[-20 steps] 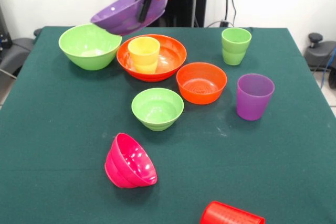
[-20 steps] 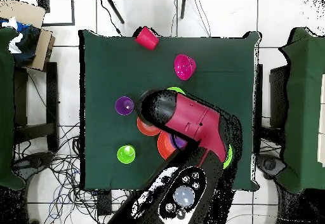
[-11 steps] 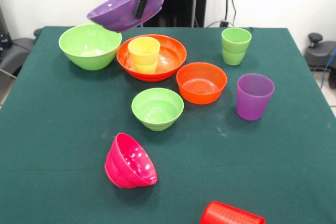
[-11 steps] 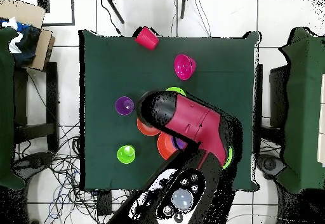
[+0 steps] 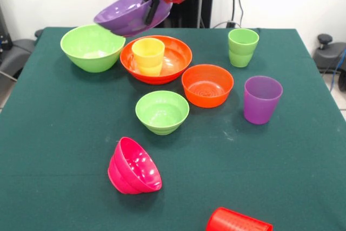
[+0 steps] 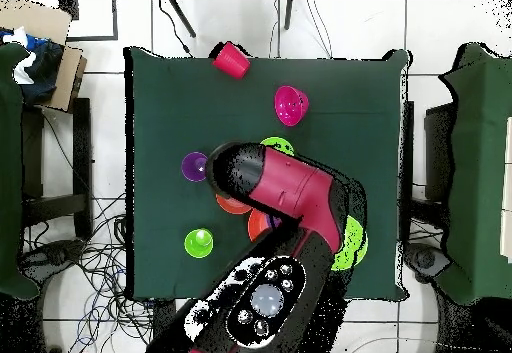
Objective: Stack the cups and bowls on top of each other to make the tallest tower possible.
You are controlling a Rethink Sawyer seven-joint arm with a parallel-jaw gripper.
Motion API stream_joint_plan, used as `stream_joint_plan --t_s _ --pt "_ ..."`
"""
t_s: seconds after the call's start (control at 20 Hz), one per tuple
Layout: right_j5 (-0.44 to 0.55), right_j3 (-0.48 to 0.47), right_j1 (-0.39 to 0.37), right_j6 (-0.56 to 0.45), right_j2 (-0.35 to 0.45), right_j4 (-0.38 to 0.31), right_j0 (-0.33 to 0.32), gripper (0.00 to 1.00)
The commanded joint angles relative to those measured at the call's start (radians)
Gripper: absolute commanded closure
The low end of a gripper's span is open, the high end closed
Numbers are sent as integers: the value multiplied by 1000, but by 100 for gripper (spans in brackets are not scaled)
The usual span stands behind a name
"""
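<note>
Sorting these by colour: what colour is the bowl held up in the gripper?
Purple; the large bowl shows best in the front view.

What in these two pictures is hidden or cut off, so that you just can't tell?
- Front view: the red cup is cut off by the bottom edge.
- Front view: the gripper grips the large purple bowl, but its fingers hide the exact hold on the rim.
- Overhead view: the arm covers the yellow cup and most of the large orange bowl.
- Overhead view: the held bowl is hidden under the arm.
</note>
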Motion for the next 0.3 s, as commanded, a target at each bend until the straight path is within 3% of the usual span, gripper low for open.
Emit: stream_joint_plan --t_s 0.05,0.3 --pt "45 -70 138 232 39 2 24 100" --pt "5 -65 159 227 35 13 24 100"
